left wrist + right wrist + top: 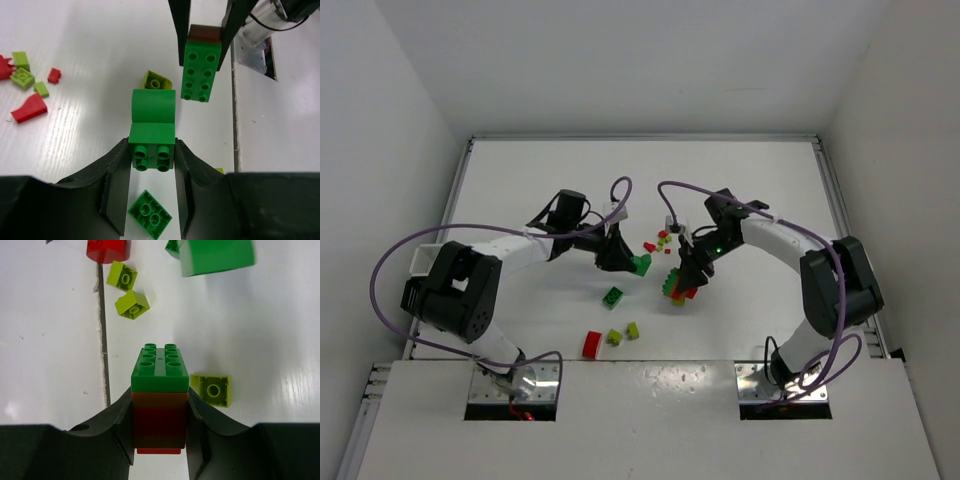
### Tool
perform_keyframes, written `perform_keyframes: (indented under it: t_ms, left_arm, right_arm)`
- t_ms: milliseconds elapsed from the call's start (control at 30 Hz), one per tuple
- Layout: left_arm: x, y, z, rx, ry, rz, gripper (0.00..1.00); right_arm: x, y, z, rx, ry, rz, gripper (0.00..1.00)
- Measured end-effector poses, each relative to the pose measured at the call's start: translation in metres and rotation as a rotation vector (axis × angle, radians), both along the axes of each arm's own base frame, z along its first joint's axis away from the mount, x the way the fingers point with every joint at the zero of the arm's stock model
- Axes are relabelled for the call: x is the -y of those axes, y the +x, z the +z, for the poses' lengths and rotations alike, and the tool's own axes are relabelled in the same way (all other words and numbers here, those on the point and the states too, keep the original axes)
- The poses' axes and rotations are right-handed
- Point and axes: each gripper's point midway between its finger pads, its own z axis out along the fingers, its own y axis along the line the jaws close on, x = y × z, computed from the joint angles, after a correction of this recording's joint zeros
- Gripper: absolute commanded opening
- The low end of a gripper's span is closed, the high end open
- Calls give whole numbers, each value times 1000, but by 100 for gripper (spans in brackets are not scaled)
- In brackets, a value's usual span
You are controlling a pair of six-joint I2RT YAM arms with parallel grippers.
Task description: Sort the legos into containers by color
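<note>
Above the white table (740,170), both sets of jaws face each other, well apart from the white bin (426,258) at the left edge. Between the right jaws, closed tight, sits a green-topped stack (160,400): rigid, light, and probably best gripped on its flat sides. The left jaws clamp a smaller green brick (152,135), smooth and probably slippery. A lime brick (212,389) lies just beside the right jaws.

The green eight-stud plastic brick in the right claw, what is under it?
Under the green eight-stud brick sit darker reddish-brown layers, with a bright red edge lowest. The right claw covers the sides, so the number of bricks cannot be told.
</note>
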Motion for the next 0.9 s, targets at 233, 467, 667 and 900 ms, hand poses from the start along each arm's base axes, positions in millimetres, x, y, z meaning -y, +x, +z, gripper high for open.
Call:
perform_keyframes:
  t_ms: [233, 467, 667, 900]
  left_arm:
    - [1, -11, -8, -31, 5, -31, 8]
    - [0, -17, -12, -53, 9, -40, 8]
    - [0, -18, -12, -54, 8, -41, 8]
    - [0, -18, -12, -56, 7, -41, 8]
  right_arm:
    - [-5, 13, -16, -50, -29, -68, 4]
    - [-4, 23, -38, -86, -93, -125, 4]
    - [-2, 12, -40, -149, -118, -104, 21]
    - [0, 12, -45, -155, -130, -110, 3]
